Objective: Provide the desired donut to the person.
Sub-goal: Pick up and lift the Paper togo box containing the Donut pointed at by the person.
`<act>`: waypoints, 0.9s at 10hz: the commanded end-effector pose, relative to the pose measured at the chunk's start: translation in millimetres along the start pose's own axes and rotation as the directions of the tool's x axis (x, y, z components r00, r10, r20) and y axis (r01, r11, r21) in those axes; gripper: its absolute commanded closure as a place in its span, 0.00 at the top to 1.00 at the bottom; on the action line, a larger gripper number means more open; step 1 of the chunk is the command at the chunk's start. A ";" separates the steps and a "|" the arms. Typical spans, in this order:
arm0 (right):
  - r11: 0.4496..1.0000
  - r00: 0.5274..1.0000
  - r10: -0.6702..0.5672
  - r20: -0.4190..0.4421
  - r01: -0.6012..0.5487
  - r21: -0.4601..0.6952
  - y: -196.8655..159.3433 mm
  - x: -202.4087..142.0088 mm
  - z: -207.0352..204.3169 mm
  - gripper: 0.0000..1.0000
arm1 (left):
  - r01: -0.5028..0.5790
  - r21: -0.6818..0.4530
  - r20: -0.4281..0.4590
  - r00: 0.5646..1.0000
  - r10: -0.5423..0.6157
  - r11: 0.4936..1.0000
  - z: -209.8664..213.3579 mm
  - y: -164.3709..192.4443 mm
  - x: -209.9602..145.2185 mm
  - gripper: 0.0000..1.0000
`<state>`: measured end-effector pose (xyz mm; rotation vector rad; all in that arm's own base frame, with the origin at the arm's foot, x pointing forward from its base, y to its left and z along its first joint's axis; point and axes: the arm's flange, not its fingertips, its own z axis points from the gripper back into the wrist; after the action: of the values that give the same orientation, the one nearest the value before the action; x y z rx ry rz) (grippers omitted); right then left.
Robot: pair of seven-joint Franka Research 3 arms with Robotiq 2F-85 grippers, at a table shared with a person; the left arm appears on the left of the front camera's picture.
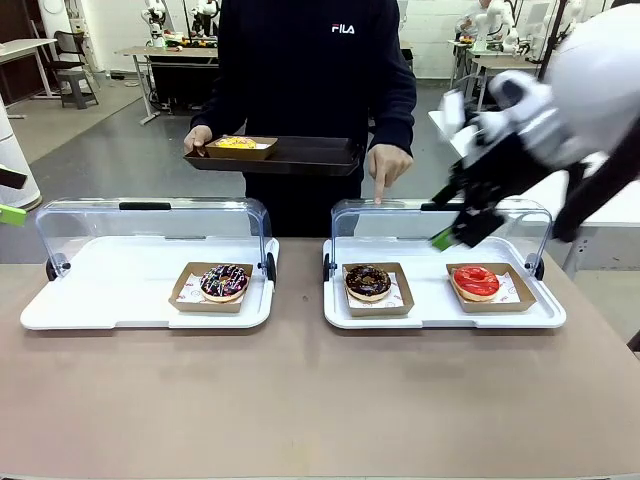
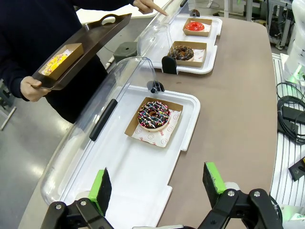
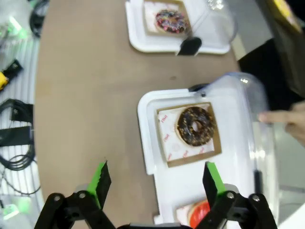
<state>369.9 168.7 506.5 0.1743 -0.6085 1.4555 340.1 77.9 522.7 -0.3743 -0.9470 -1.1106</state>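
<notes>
chocolate donut [image 3: 195, 126]: in card tray [image 3: 193, 162], just ahead of right end effector [image 3: 156, 174], spread, empty | person [image 1: 300, 70]: beyond it, finger [image 1: 377, 190] at clear lid [image 1: 350, 215] | sprinkled donut [image 2: 153, 114]: ahead of left end effector [image 2: 157, 179], spread, empty | surface [image 1: 300, 400]: brown, two white trays [image 1: 130, 285] | room: grey floor [image 1: 100, 140], tables [image 1: 170, 50] behind

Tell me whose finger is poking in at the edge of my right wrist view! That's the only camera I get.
Observer: It belongs to the person across the table. Their pointing hand aims a finger down at the clear lid, just behind the chocolate donut.
Operator: Are they carrying something?
Observer: Yes. Their other hand holds a dark tray with a yellow donut in a box.
Operator: What's the other arm doing?
Observer: The left gripper hovers, jaws open, over the end of the white tray that holds the sprinkle donut.
</notes>
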 end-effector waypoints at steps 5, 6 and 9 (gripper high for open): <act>0.990 0.976 0.111 -0.189 -0.124 -0.060 -11.0 -21.9 -114.8 1.00 | -0.005 0.007 0.015 1.000 0.005 1.000 0.6 0.0 0.2 1.00; 0.992 0.989 0.114 -0.090 -0.118 -0.045 -10.3 -16.5 -95.8 1.00 | -0.005 0.007 0.015 1.000 0.005 1.000 0.6 0.0 0.2 1.00; 0.995 0.974 0.100 -0.204 -0.103 -0.005 -2.7 -21.6 -110.2 1.00 | -0.005 0.007 0.015 1.000 0.005 1.000 0.6 0.0 0.2 1.00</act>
<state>407.6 201.2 404.5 -0.0161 -0.4908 1.5454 339.9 78.5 522.7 -0.3731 -0.9471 -1.1090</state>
